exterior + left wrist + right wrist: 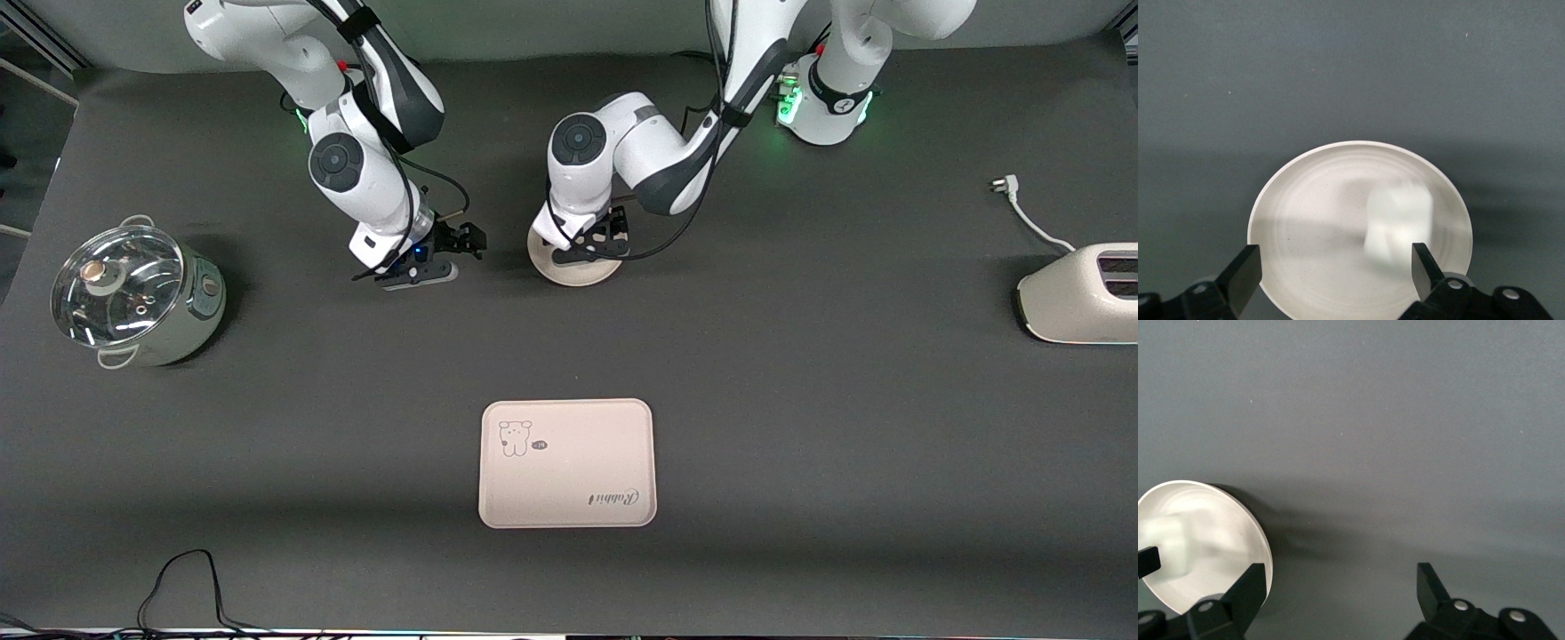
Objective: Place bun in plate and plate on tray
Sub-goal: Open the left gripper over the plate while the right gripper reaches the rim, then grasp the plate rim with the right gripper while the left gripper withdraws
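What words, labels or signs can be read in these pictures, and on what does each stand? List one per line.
"Rabbit": script on the tray, upside down in the front view.
Small dark mark beside the tray's bear drawing: too small to read.
Pot, toaster, plate: no readable text.

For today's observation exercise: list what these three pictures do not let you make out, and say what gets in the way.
- Front view: the bun cannot be seen; the left hand over the plate covers it.
- Left wrist view: the bun in the plate is smeared, so its shape is unclear.
- Right wrist view: the plate is cut off by the picture's edge, and the open right hand shows only its fingers.
- Front view: the toaster runs off the edge.
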Available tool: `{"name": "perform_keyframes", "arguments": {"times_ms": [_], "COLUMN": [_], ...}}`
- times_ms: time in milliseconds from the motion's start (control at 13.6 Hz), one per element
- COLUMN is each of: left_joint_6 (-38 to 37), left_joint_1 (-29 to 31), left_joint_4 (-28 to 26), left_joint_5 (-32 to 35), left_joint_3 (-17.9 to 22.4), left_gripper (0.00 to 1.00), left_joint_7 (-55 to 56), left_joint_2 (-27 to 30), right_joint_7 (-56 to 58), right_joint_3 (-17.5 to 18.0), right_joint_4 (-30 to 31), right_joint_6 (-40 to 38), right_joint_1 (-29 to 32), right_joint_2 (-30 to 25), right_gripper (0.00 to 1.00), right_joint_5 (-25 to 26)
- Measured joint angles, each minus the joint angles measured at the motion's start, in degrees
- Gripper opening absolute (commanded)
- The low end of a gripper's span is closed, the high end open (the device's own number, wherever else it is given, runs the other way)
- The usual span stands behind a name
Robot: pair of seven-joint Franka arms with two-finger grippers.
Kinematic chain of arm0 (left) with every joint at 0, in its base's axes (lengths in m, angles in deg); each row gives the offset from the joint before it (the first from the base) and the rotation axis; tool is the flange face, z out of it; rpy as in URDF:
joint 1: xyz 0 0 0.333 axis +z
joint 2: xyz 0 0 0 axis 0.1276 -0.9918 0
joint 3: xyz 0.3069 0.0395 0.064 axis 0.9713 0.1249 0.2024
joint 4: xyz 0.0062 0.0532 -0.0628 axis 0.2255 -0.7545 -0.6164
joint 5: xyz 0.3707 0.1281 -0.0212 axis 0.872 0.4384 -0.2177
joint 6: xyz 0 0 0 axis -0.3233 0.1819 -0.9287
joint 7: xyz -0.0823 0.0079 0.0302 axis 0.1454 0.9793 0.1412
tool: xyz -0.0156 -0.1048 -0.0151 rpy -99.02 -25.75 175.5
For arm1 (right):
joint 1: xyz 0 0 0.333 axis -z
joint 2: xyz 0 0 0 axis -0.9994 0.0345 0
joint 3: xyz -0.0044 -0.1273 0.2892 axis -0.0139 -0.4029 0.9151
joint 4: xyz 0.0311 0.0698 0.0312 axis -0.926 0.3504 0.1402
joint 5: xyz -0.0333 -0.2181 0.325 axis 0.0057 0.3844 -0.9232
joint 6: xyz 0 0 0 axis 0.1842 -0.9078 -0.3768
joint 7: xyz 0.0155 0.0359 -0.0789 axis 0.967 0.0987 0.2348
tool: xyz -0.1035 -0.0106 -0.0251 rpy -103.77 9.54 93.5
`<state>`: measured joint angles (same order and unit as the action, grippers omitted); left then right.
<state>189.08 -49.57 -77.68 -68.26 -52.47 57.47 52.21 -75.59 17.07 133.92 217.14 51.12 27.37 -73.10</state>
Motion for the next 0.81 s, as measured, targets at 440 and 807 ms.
{"name": "perform_keyframes", "arguments": {"times_ms": [440, 807], "left_joint_6": [-0.9, -10.2], "left_joint_1": [0.0, 8.4], "left_joint_4": [-0.7, 1.8], "left_joint_5": [0.0, 0.4], "left_joint_3": [0.1, 1.1], "left_gripper": [1.0, 1.0], "left_joint_7": [0.0, -6.7], "left_joint_2": [0.2, 5.8], "right_joint_7": [0.0, -0.2], "right_joint_3": [0.0, 0.0], "right_joint_4": [3.4, 4.5], "right_joint_6": [5.6, 11.5], "right_joint_1": [-3.1, -9.4], "right_joint_2": [1.8, 4.6], "right_gripper": [1.0, 1.0], "right_joint_5": [-2.9, -9.8]}}
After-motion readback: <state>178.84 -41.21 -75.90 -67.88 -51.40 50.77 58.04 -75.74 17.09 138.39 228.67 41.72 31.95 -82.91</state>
